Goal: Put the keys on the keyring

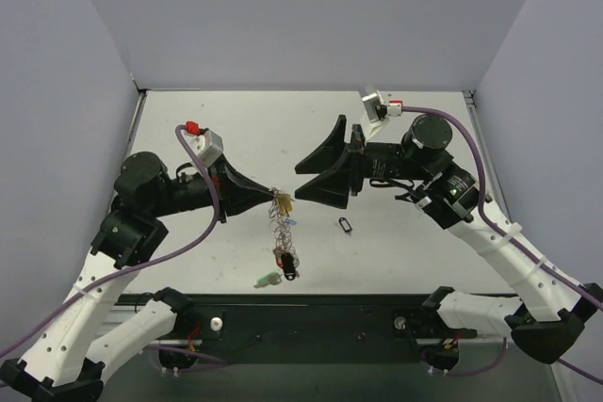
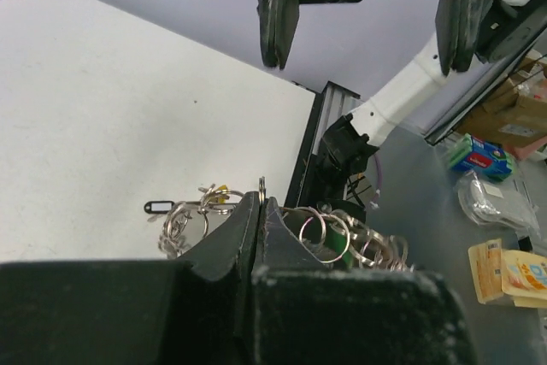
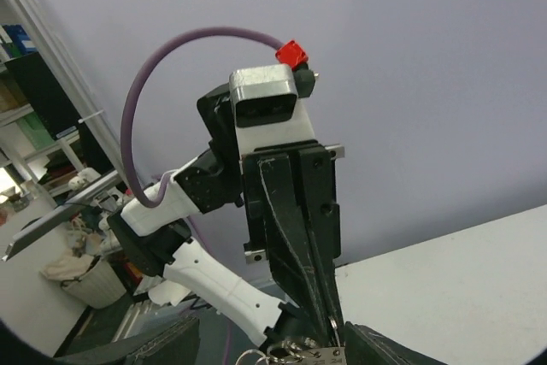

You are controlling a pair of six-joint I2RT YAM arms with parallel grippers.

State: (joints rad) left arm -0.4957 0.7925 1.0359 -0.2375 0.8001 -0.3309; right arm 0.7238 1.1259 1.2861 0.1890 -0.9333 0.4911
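left gripper clamped on the keyring, which hangs down, keys seemingly dangling at its end near the bench. right gripper apart, just beside it.

Table: plain white. Walls: pale lavender. Arm links are white and the joints black. Cables: purple, with a red connector. Left gripper and right gripper: black. Keyring: silvery, ribbed coil pattern. Measured from its centre:
- yellow key, 12 o'clock
- blue key, 2 o'clock
- red key, 6 o'clock
- green key, 7 o'clock
- black tag, 3 o'clock
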